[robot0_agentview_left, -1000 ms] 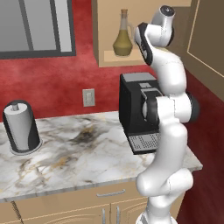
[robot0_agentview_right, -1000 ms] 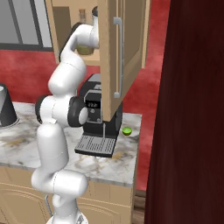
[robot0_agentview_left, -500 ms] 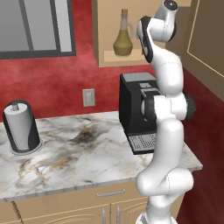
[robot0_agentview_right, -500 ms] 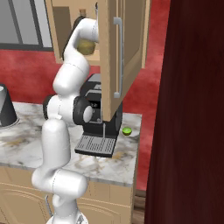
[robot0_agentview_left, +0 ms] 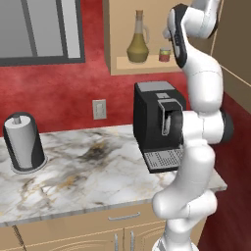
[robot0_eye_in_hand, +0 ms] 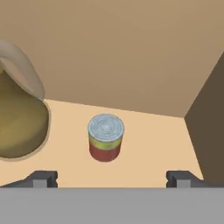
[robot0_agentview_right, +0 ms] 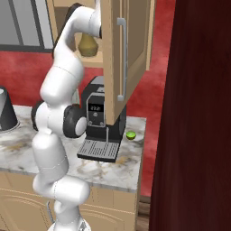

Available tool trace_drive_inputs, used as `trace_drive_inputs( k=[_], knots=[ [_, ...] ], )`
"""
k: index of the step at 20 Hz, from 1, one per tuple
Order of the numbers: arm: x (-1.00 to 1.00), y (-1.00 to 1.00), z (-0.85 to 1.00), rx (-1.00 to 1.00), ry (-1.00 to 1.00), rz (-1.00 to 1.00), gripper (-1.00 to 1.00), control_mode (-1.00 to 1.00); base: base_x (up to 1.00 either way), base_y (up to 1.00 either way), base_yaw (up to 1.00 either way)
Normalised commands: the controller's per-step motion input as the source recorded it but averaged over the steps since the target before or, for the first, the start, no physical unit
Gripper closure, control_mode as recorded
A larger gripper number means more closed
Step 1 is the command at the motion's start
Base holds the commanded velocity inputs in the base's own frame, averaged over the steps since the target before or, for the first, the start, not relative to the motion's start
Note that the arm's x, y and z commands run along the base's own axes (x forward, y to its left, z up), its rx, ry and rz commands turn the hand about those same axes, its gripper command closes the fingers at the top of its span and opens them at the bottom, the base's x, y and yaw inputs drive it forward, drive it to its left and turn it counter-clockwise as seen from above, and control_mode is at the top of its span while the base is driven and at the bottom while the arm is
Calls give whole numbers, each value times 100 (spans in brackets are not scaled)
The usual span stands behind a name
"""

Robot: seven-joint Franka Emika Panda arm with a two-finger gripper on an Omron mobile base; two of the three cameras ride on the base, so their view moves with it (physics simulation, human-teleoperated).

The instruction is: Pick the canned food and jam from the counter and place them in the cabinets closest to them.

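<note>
The jam (robot0_eye_in_hand: 105,138), a squat jar with a grey lid, yellow body and red lower band, stands upright on the wooden shelf (robot0_eye_in_hand: 144,144) of the open wall cabinet. My gripper (robot0_eye_in_hand: 112,180) is open just in front of it, one fingertip (robot0_eye_in_hand: 43,178) on each side and clear of the jar. From the left base view the jam (robot0_agentview_left: 165,54) stands on the shelf beside my raised hand. The canned food is out of view. The marble counter (robot0_agentview_left: 93,169) lies below.
A tall olive bottle (robot0_agentview_left: 138,45) stands on the shelf left of the jam. The cabinet door (robot0_agentview_right: 122,54) hangs open beside my arm. A black coffee machine (robot0_agentview_left: 157,122), a paper towel holder (robot0_agentview_left: 24,144) and a small green thing (robot0_agentview_right: 131,135) are on the counter.
The jaws have spread wider. My hand has drawn back a little from the shelf, and the jam stays standing there.
</note>
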Motion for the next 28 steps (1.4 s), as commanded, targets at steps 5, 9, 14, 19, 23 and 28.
trace_drive_inputs(
  k=[5,9,14,19,23,28],
  knots=[
    [-100,25,-79,-17,-8,0,-100,-100,0,0,0],
    [-100,33,-99,-23,-4,0,-100,-100,0,0,0],
    [-100,33,-100,-23,-3,0,-100,-100,0,0,0],
    [-79,2,-52,-6,-21,-2,-100,-100,0,0,0],
    [0,0,0,0,0,0,-100,-100,0,0,0],
    [0,0,0,0,0,0,-100,100,-10,0,0]
  ],
)
